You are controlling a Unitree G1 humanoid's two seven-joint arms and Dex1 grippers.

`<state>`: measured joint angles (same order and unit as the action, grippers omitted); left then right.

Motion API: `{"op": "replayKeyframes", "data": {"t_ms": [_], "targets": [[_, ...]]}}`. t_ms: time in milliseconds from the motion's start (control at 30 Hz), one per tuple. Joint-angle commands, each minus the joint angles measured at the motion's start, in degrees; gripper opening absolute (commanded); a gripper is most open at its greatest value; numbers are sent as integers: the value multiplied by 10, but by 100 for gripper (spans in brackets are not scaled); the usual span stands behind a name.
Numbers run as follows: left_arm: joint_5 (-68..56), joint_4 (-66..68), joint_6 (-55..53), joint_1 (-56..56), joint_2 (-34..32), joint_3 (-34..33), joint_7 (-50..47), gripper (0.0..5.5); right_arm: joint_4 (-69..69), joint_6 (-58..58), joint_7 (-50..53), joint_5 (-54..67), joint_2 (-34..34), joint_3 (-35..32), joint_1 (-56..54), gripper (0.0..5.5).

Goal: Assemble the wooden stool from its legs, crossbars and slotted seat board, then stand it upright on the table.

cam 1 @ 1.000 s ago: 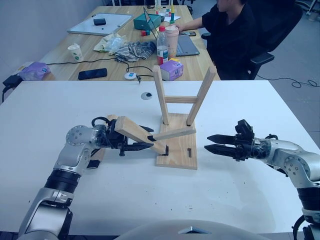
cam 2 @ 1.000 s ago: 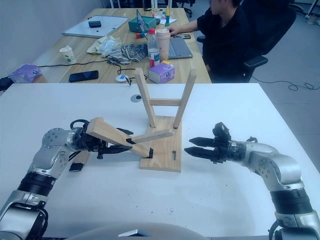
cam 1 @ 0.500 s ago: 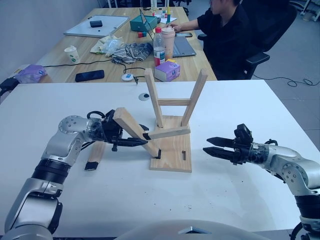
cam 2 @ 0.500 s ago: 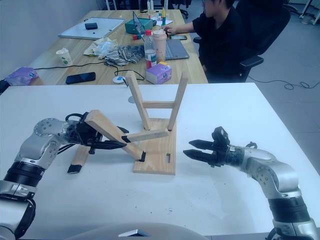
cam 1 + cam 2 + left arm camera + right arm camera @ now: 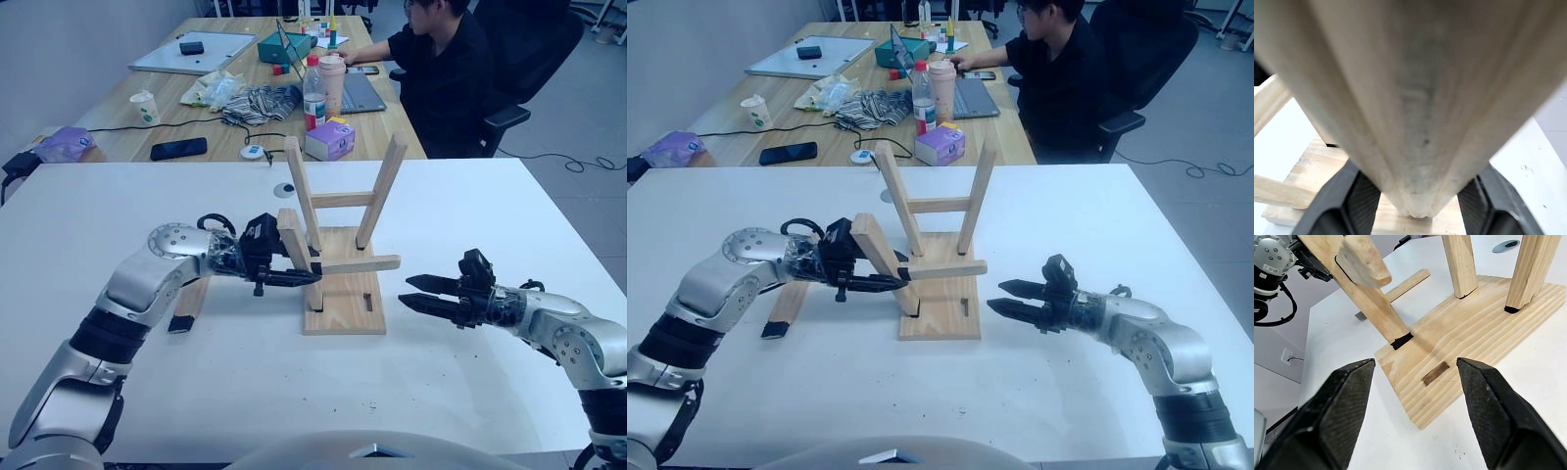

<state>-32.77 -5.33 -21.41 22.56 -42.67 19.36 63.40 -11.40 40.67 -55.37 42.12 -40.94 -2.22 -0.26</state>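
1. Got seat board lying flat on white table, with two legs and a crossbar standing in its far slots.
2. Clamping third leg with left gripper, jaws closed on opposite faces low on the shaft. Foot sitting at the near-left slot, leaning. Second crossbar sticking out from it toward the right.
3. Hovering right gripper just beside the board's right edge, jaws part open, holding nothing.
4. Leaves near-right slot unfilled. Spare leg lying loose on the table left of the board.
5. Handling, as a judgement: light, stiff softwood. Won't flex, but could dent or split at the tenon if levered sideways. Bare sawn faces, so decent friction. Best gripped on flat faces mid-shaft and pushed along the leg's axis, with the board braced.
6. Surface: smooth, hard, likely slick. Expect board to skate under side load. Cable grommet just behind the stool.
7. Room: wooden desk behind, cluttered with bottle, cup and phone, well apart from the work.
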Motion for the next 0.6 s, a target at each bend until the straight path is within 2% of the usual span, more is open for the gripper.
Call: {"op": "replayKeyframes", "data": {"t_ms": [33, 200, 367, 400, 433, 600], "targets": [[116, 9, -139, -176, -20, 168, -61, 203, -15, 0, 10, -8, 6, -4, -2, 308], [144, -7, -138, -218, -32, 206, -114, 203, -17, 3, 11, -7, 2, -7, 3, 308], [136, 2, -127, -225, -29, 198, -135, 203, -11, 4, 13, -9, 0, -9, -1, 308], [126, 7, -120, -218, -26, 181, -136, 203, -11, 2, 16, -9, 2, -12, 0, 308], [114, 11, -112, -212, -22, 160, -139, 239, -10, 0, 18, -9, 4, -13, 1, 308], [1, 7, -114, -157, -23, 3, -86, 319, -31, -10, 44, -5, 23, -25, 29, 308]]}}
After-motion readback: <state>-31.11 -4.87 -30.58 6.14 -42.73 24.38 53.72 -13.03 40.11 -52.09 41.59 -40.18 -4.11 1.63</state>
